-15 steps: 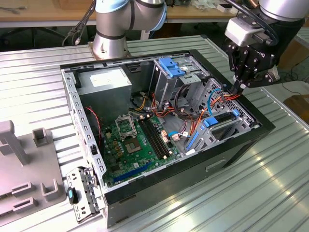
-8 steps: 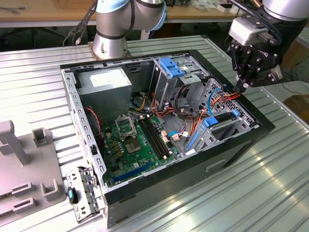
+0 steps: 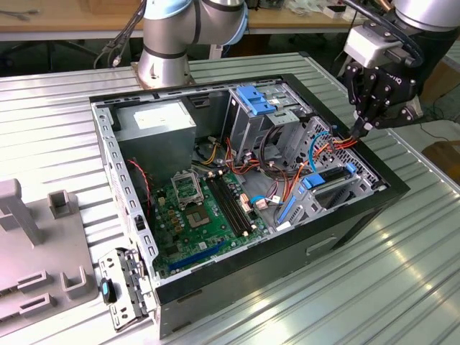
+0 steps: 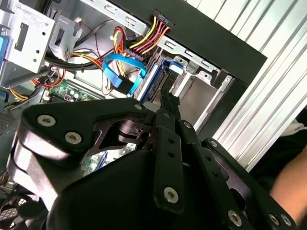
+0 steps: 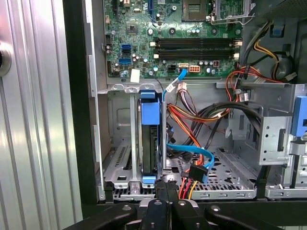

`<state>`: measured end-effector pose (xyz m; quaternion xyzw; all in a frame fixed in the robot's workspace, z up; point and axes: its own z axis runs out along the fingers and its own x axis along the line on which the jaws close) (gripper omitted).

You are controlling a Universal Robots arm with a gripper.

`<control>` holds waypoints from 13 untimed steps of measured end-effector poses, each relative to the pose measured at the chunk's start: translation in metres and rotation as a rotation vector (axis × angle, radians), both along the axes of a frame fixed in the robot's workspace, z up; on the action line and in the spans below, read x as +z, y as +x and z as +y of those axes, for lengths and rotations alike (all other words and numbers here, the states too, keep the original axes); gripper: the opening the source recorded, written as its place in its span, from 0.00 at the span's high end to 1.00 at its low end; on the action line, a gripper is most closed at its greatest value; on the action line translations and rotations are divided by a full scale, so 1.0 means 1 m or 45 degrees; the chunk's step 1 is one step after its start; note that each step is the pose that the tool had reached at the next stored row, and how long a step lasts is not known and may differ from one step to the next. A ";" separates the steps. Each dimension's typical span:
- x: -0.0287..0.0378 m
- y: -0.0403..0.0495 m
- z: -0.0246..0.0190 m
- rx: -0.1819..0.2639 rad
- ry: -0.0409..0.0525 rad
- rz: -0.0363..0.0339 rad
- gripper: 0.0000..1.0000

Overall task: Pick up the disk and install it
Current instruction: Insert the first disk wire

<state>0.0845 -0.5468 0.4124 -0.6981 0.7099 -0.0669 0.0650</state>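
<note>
One disk (image 5: 149, 139) is standing on edge in a slot of the drive bay at the front corner of the case (image 3: 388, 188), with blue rails framing its dark body. In the exterior view it is showing as a blue-ended bar (image 3: 329, 177) just inside the case rim. It is looking mostly in; whether it is sitting fully home I cannot tell.

Right at the disk's outer end, over the case rim, the claw (image 5: 164, 190) is hovering with its two fingers pressed together and nothing between them. In the second wrist view the claw (image 4: 168, 98) is pointing at the disk's blue rail (image 4: 158, 79), touching it or just short of it; I cannot tell which.

Just beside the disk, inside the case, a blue flat cable (image 5: 192, 149) and a plug with red and yellow wires (image 5: 195, 173) are hanging loose, apart from the disk. Deeper inside the case the motherboard (image 5: 168, 38) is lying flat. A ribbed metal table (image 3: 359, 287) is carrying the case.

Judging by this, the pick-up part is looking done and the install step is in hand, with the closed claw serving as a pusher rather than a holder. Seating the disk is calling for a push straight along the slot, centred on the rail end, gentle, and clear of the loose cable and plug.
</note>
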 end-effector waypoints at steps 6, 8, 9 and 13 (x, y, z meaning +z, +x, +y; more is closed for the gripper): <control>0.0000 0.0051 0.0000 0.000 0.000 0.0001 0.89; 0.0000 0.0068 0.0000 0.000 0.000 0.0001 0.89; 0.0000 0.0075 0.0000 0.000 0.000 0.0001 0.89; 0.0000 0.0113 0.0000 0.000 0.000 0.0001 0.89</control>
